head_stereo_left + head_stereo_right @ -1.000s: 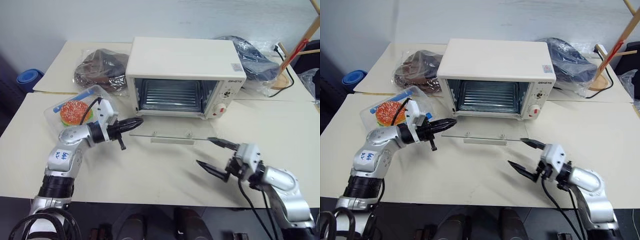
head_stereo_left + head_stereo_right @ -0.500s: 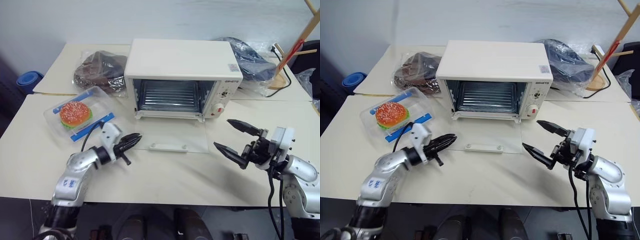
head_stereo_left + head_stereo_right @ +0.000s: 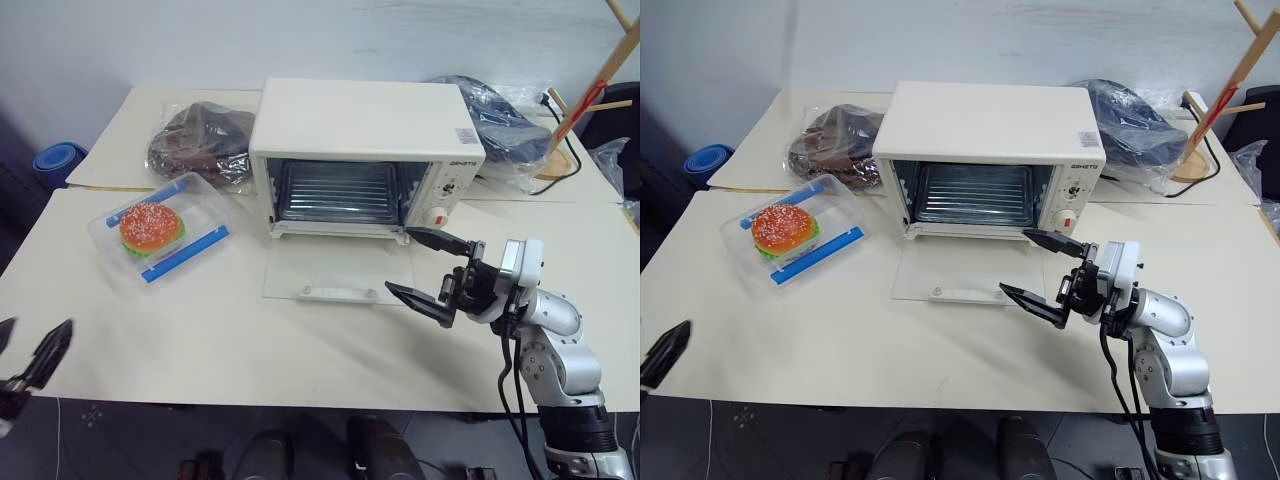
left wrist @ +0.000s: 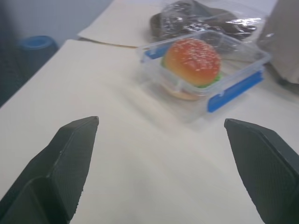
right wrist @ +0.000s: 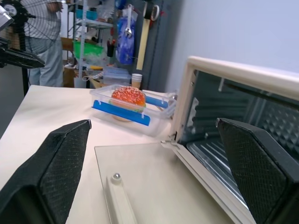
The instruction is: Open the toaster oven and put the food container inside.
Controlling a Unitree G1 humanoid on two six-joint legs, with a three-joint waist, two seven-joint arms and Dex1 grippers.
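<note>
- The boxy cream-white toaster oven (image 3: 365, 155) with the red-marked white knob is already open: its glass door (image 3: 340, 272) lies flat on the table (image 3: 300, 350) in front of it, white bar handle (image 3: 338, 293) at the front edge, wire rack showing inside.
- The shallow clear plastic food container (image 3: 160, 232) with blue side clips and a sesame-bun burger sits on the table to the left of the oven, well apart from both grippers.
- Right gripper (image 3: 428, 266) hovers just right of the lowered door, jaws spread wide, holding nothing.
- Left gripper (image 4: 161, 154) is way off at the near left table edge, jaws wide open and empty, pointed toward the container.
- Handling guess: the box looks light and fairly stiff but smooth, so probably a bit slippery. I'd pinch it across the short sides or by the rim near the blue clips, and keep it level.
- Squeezing the thin walls hard could flex them or pop the lid.
</note>
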